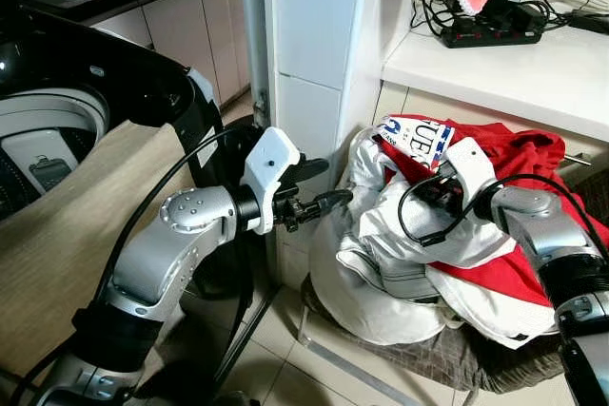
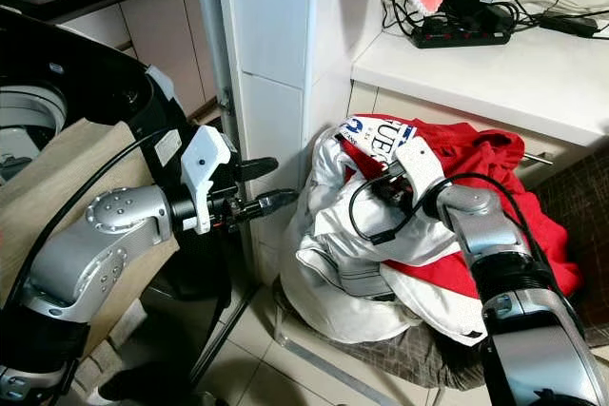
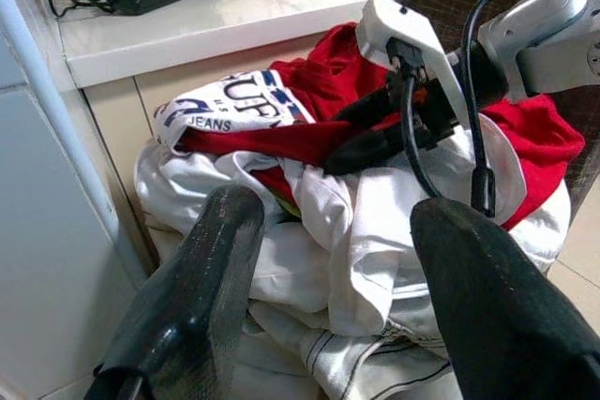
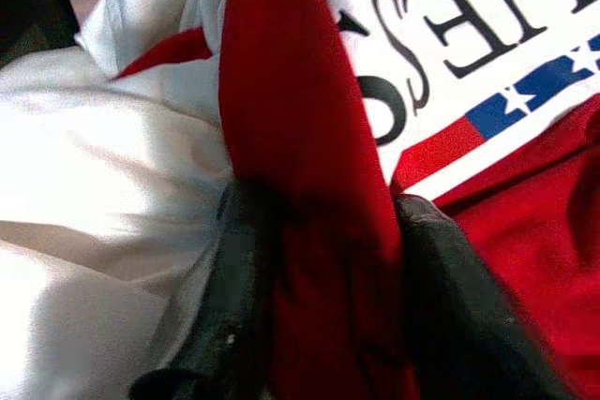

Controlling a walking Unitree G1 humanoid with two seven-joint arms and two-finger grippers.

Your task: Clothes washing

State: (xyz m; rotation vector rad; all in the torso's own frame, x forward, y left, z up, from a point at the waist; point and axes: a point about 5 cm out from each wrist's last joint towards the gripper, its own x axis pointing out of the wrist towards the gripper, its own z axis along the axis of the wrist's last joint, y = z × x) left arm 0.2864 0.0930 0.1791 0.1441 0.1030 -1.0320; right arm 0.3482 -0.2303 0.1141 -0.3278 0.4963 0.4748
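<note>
From the head views, your right gripper (image 1: 430, 187) is digging into the red shirt (image 1: 519, 154) on the clothes pile (image 2: 357, 273), right of the washing machine (image 1: 57, 130). Your left gripper (image 3: 328, 288) is hovering spread, empty. At the right wrist, fingers (image 4: 234, 288) are pinching a red fold — soft, light, slippery; take a thick bunch.

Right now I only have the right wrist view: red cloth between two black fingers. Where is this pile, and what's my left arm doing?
Observer: The right gripper is pressed into a red shirt on top of white clothes heaped on a seat below a white counter.
Operator: And the left?
Observer: The left gripper is open, held in the air beside the pile, holding nothing.
Operator: Where's the washer?
Observer: The washing machine, lid up, is on your left.
</note>
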